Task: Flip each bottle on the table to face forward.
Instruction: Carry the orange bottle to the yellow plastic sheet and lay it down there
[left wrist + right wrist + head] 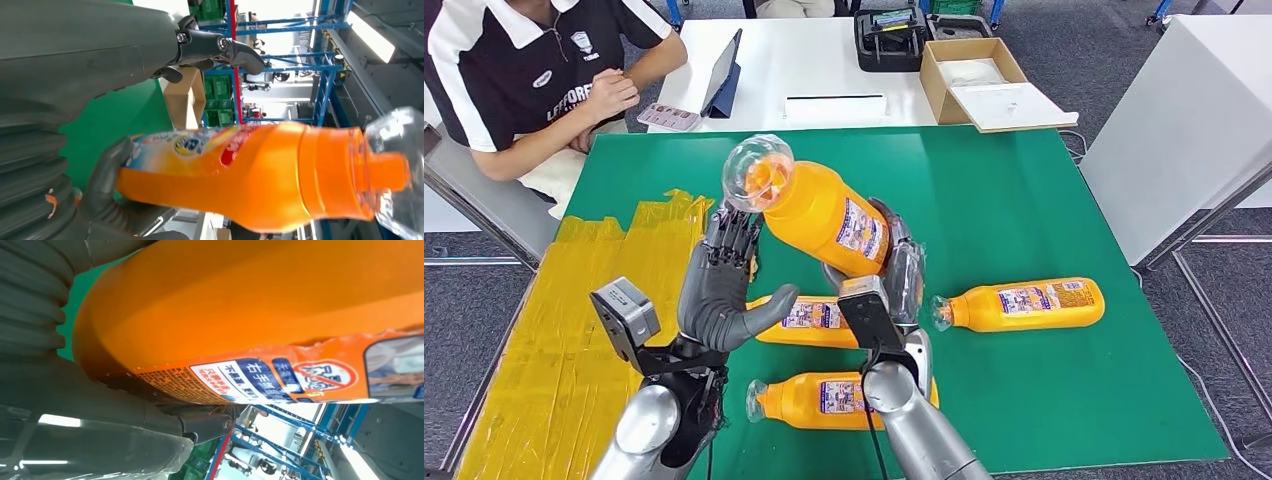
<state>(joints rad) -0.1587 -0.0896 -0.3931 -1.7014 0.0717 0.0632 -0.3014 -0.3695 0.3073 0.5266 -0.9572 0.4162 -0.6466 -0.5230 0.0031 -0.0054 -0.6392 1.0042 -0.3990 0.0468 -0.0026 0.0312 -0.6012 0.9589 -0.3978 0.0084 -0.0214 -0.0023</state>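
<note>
My right hand (900,268) grips the base end of an orange bottle (826,216) and holds it tilted above the green mat (984,190), its clear cap (758,172) pointing up and to the far left. The bottle's back label (280,377) shows in the right wrist view. My left hand (724,288) stands beside the bottle's neck with fingers (220,47) spread and thumb (107,172) out; the bottle (260,175) lies between them, and I cannot tell whether they touch it. Three more orange bottles lie on the mat: right (1024,303), middle (809,318), near (819,398).
A person (534,70) sits at the far left corner. On the white table (774,60) behind the mat are a tablet (722,78), a black case (889,38) and an open cardboard box (974,80). Yellow tape (574,320) covers the left side. Another white table (1184,130) stands at right.
</note>
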